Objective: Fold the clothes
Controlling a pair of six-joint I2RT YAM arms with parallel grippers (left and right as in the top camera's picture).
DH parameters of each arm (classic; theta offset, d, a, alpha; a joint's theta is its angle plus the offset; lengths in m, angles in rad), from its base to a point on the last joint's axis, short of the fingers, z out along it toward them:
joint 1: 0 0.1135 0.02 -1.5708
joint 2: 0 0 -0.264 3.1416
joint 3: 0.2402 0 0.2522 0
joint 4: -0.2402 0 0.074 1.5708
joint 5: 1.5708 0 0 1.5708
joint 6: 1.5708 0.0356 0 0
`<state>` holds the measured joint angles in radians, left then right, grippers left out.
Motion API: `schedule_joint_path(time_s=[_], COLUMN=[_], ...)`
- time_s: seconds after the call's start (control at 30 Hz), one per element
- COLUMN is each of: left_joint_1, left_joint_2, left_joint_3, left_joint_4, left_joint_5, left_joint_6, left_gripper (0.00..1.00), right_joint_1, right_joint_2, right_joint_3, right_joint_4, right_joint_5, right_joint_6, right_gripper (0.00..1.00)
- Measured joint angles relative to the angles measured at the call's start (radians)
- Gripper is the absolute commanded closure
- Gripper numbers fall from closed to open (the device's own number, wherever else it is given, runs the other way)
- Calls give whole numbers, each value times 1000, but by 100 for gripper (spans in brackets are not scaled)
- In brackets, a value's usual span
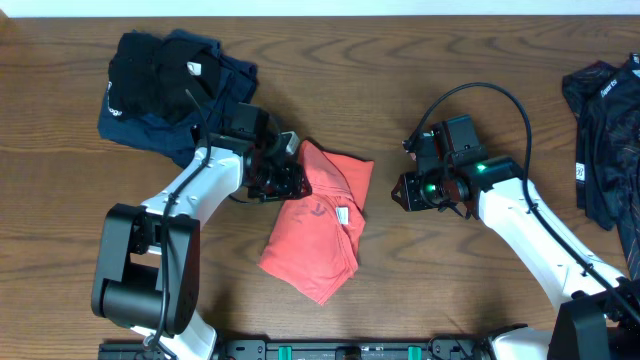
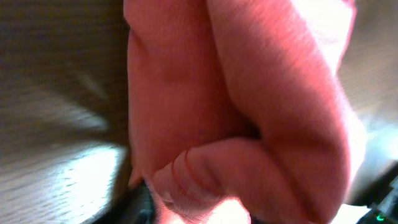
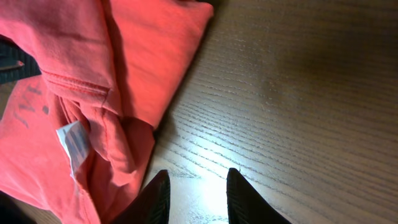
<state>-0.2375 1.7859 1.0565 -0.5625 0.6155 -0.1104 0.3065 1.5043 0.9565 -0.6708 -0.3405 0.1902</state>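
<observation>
A: What is the cloth like?

B: The orange-red T-shirt [image 1: 322, 238] is soft knit, folded into a thick, rumpled oblong on the dark wood-grain table [image 1: 450, 300]. In the left wrist view the T-shirt [image 2: 249, 93] fills the frame in rounded rolls, with a stitched hem curling at the bottom. In the right wrist view the T-shirt [image 3: 74, 74] shows a flat seam and a small white label [image 3: 73, 142].

A: Where does it lie relative to the jaws?

B: It lies mid-table. The left gripper [image 1: 285, 180] is at its far left edge, right against the fabric. Those jaws are apart. The right gripper [image 1: 408, 192] sits to the shirt's right and clear of it. From the wrist, the right gripper [image 3: 198, 196] has its jaws apart, with only bare wood between them.

A: Which way does the shirt run?

B: Its long axis goes from far to near, with the near end leaning left. The label is close to the right edge.

A: Other garments?

B: There is a black and navy pile [image 1: 165, 80] at far left, and a dark garment [image 1: 605, 120] at the right edge.
</observation>
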Motion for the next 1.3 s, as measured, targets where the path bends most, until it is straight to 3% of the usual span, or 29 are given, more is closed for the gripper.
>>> schedule_joint_path(time_s=[0.07, 0.17, 0.33, 0.83, 0.9, 1.0, 1.03, 1.3], left_joint_1=[0, 0, 0, -64, -84, -109, -113, -117], left_joint_2=[0, -2, -35, -66, -66, -66, -66, -81], left_joint_3=[0, 0, 0, 0, 0, 0, 0, 25], left_joint_4=[5, 5, 2, 37, 37, 37, 37, -25], left_joint_5=[26, 62, 58, -4, -21, -39, -43, -51], left_joint_6=[6, 10, 7, 11, 10, 14, 12, 10], left_gripper=[79, 80, 56, 57, 65, 90, 94, 94], right_joint_1=[0, 0, 0, 0, 0, 0, 0, -8], right_joint_2=[0, 0, 0, 0, 0, 0, 0, 0], right_joint_3=[0, 0, 0, 0, 0, 0, 0, 0], right_joint_4=[0, -1, -2, -2, -2, -2, -2, -18], right_joint_5=[0, 0, 0, 0, 0, 0, 0, 3], right_joint_6=[0, 0, 0, 0, 0, 0, 0, 3], right_gripper=[71, 71, 71, 73, 73, 74, 74, 78])
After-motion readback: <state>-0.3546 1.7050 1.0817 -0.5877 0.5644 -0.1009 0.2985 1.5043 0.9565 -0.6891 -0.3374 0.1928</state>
